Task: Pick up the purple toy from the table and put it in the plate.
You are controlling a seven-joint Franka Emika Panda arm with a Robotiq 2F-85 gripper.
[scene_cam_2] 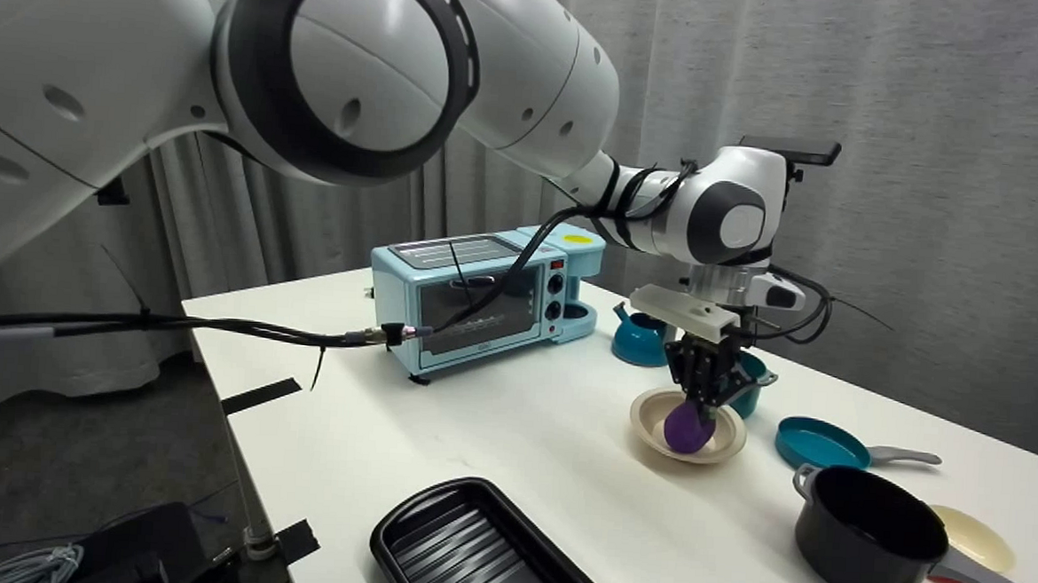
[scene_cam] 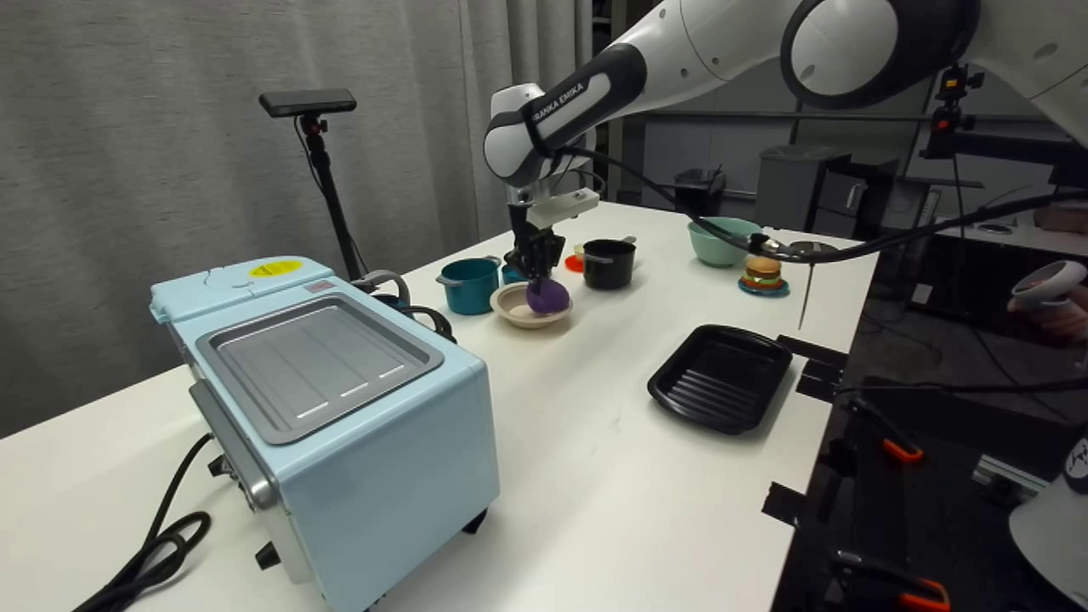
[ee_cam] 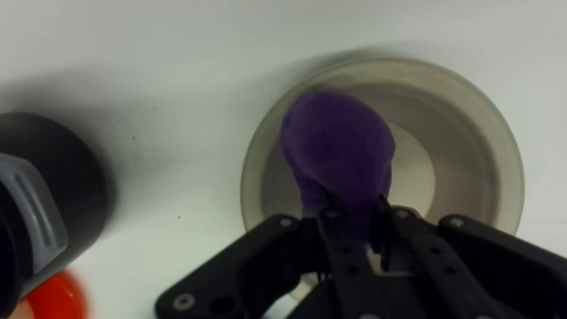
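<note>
Hand (ee_cam: 356, 215), nearly closed, pinches purple toy (ee_cam: 339, 137); it looks well within plate's rim, so release should leave it in.

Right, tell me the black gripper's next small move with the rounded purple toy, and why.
I'd probably open the black gripper gently: it grips the rounded purple toy over the round, shallow cream-white plate in the wrist view, and both exterior views show the toy low there. Whether the toy touches the plate isn't clear.
</note>
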